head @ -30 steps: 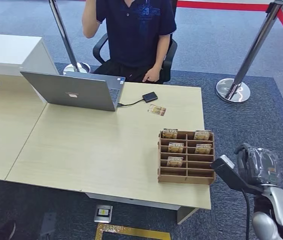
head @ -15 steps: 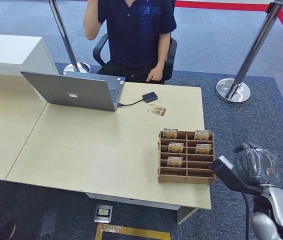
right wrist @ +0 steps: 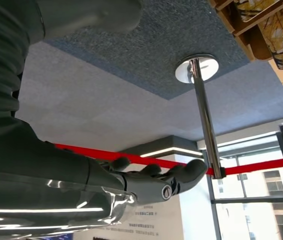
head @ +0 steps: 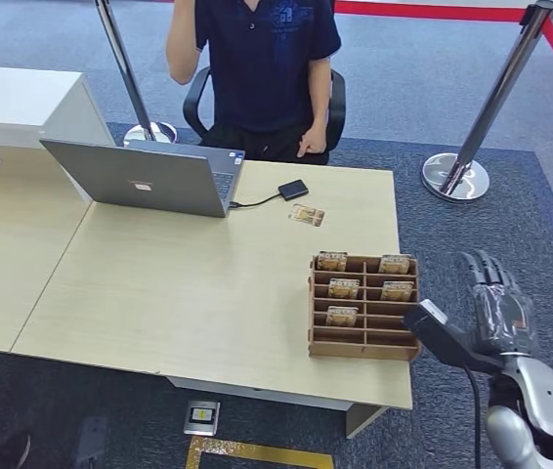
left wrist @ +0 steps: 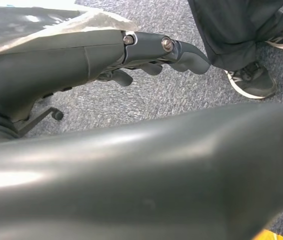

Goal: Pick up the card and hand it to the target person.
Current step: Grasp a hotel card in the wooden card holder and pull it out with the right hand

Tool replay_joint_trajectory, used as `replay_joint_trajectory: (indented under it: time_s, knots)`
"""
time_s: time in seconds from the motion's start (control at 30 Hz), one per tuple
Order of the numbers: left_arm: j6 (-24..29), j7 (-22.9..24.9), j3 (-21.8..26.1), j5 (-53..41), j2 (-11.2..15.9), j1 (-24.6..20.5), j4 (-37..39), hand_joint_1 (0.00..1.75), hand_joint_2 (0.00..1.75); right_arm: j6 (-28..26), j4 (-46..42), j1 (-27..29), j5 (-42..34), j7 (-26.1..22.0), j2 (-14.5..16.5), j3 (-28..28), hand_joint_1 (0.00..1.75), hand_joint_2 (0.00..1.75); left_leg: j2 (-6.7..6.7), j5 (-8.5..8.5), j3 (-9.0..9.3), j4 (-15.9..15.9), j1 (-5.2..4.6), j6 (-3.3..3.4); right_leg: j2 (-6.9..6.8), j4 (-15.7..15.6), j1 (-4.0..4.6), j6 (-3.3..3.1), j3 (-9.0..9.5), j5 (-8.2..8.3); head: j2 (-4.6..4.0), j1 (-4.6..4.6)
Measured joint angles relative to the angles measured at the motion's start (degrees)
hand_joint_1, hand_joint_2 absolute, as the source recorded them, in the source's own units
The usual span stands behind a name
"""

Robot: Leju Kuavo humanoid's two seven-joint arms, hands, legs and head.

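Right hand (head: 496, 305) is hovering with fingers spread, grasping nothing, just off the desk's (head: 185, 283) right edge; we are approaching the brown slotted cardboard card rack (head: 362, 306), next reaching in for one patterned card (head: 397, 290).

I see one card (head: 308, 215) lying flat and loose on the pale table, patterned gold-brown, just beside a small black device; five more like it sit in a brown slotted holder (head: 362, 345) near my edge; the seated person (head: 266, 68) faces it.
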Motion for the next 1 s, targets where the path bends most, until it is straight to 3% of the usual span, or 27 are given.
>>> replay_joint_trajectory:
  time_s: [0.07, 0.1, 0.2, 0.23, 0.53, 1.0]
  knots:
    - [0.0, 0.0, 0.0, 0.0, 0.0, 0.0, 0.0, 0.0, 0.0, 0.1, 0.7, -0.6, 0.0, 0.0, 0.0, 0.1, 0.25, 1.75, 0.0, 0.0, 0.0, 0.0, 0.0, 0.0, 0.0, 0.0, 0.0, 0.0, 0.0, 0.0, 0.0, 0.0]
    - [0.0, 0.0, 0.1, 0.0, 0.0, 0.0, 0.0, 0.0, 0.0, 0.1, 1.1, -0.9, 0.0, -0.1, 0.1, 0.2, 0.39, 1.75, 0.0, 0.0, 0.0, 0.0, 0.0, 0.0, 0.0, 0.0, 0.0, 0.0, 0.0, 0.0, 0.0, 0.01]
    - [0.0, 0.0, 0.2, 0.0, 0.0, 0.0, 0.0, 0.0, 0.0, 0.1, 2.1, -1.7, 0.0, -0.4, 0.1, 0.4, 1.15, 1.75, 0.0, 0.0, 0.0, 0.0, 0.0, 0.0, 0.0, 0.0, 0.0, 0.0, 0.0, 0.01, 0.0, 0.01]
    - [0.0, 0.0, 0.3, 0.0, 0.0, 0.0, 0.0, 0.0, 0.0, 0.1, 2.4, -1.9, 0.0, -0.4, 0.2, 0.5, 1.33, 1.75, 0.0, 0.0, 0.0, 0.0, 0.0, 0.0, 0.0, 0.0, 0.0, -0.01, 0.0, 0.01, 0.0, 0.01]
    - [0.2, 0.0, 1.0, 0.2, 0.0, 0.0, 0.0, 0.0, 0.0, 0.2, 4.4, -3.9, -0.2, -1.0, 0.1, 1.0, 1.55, 1.75, 0.0, 0.0, 0.0, 0.0, 0.0, 0.0, 0.0, 0.0, 0.0, -0.01, 0.0, 0.01, 0.0, 0.01]
    - [0.3, 0.0, 1.4, 0.2, 0.0, 0.0, 0.0, 0.0, 0.0, 0.3, 6.1, -5.1, -0.3, -1.1, 0.1, 1.8, 1.39, 1.75, 0.0, 0.0, 0.0, 0.0, 0.0, 0.0, 0.0, 0.0, 0.0, -0.01, 0.0, 0.01, 0.0, 0.0]
